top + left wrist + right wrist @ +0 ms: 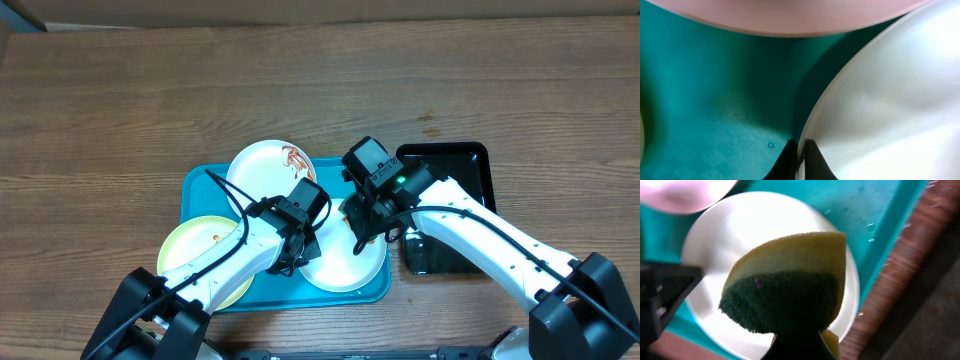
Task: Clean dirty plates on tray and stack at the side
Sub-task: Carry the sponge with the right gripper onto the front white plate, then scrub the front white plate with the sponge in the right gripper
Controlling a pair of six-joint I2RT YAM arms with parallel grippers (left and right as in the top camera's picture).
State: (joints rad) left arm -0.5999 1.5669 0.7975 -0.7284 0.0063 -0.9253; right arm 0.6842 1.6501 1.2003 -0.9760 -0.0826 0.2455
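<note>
The turquoise tray [200, 186] holds three plates. A white plate with a brown-red smear [262, 168] lies at the back. A pale yellow-green plate [195, 250] hangs over the tray's left edge. A clean-looking white plate [345, 265] lies at the front right. My left gripper [300, 250] is shut on this plate's left rim [840, 110]. My right gripper [358, 235] is shut on a yellow and green sponge [787, 282] and holds it just above the same plate [715, 235].
A glossy black tray [460, 165] lies right of the turquoise tray, partly under my right arm. Bare wooden table [120, 90] surrounds both trays. Water drops show on the turquoise tray floor [730, 130].
</note>
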